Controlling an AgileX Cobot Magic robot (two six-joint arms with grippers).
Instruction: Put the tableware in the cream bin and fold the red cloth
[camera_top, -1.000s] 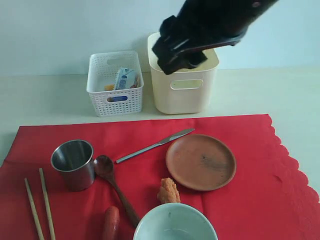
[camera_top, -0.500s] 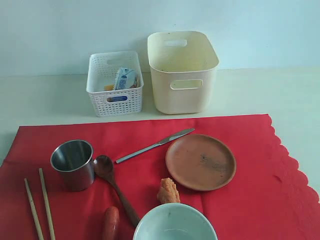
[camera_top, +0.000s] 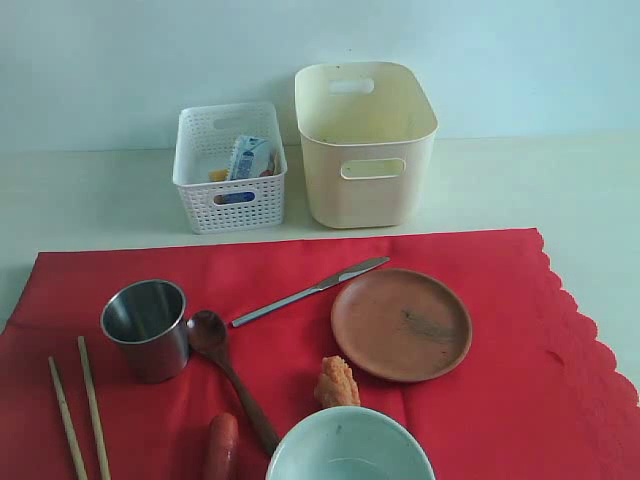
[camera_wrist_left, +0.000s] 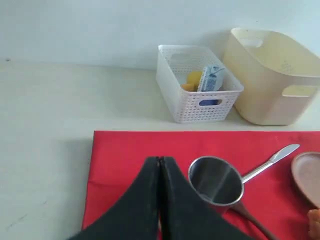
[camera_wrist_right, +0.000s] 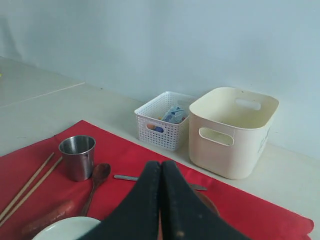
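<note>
Beside the cream bin, a basket holds a carton, print unreadable.

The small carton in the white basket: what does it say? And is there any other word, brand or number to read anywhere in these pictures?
Carton in the white basket: blue print, too blurred to read.
Cream bin: faint marks on its wall, too faint to read.
Nothing else here shows any text that I can see.
</note>
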